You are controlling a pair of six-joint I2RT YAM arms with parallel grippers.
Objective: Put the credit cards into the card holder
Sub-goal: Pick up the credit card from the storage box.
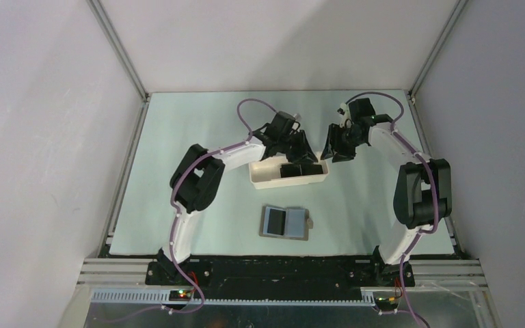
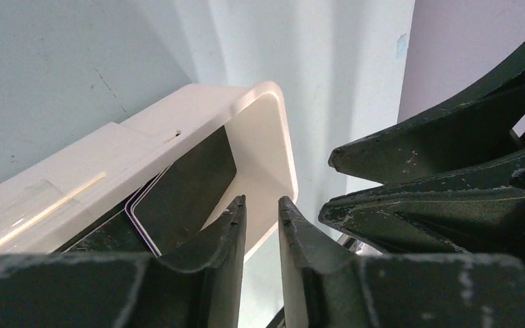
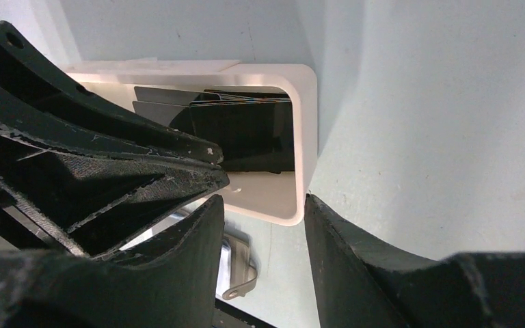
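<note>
2 grippers meet over the right end of 1 white tray [image 1: 263, 179]. On the left gripper [image 2: 262, 201] the jaws stand a narrow slit apart, gripping nothing. The right gripper [image 3: 263, 199] is spread wider, also bare. Below them the credit cards [image 3: 246, 133] lie in the tray, dark grey to black, overlapped and partly hidden by fingers — at least 2, exact count unclear. 1 card holder [image 1: 285, 222] lies open nearer the arm bases, well apart from the tray — grey-brown, blue pockets.

Black cards [image 3: 253, 137] with thin pale edges, cream-white tray [image 1: 263, 179], grey-brown wallet [image 1: 285, 222] with light blue pockets, pale mint tabletop [image 1: 198, 137], black-and-white arms [image 1: 195, 184], purple cables [image 1: 240, 116], plain white walls [image 1: 41, 137]
</note>
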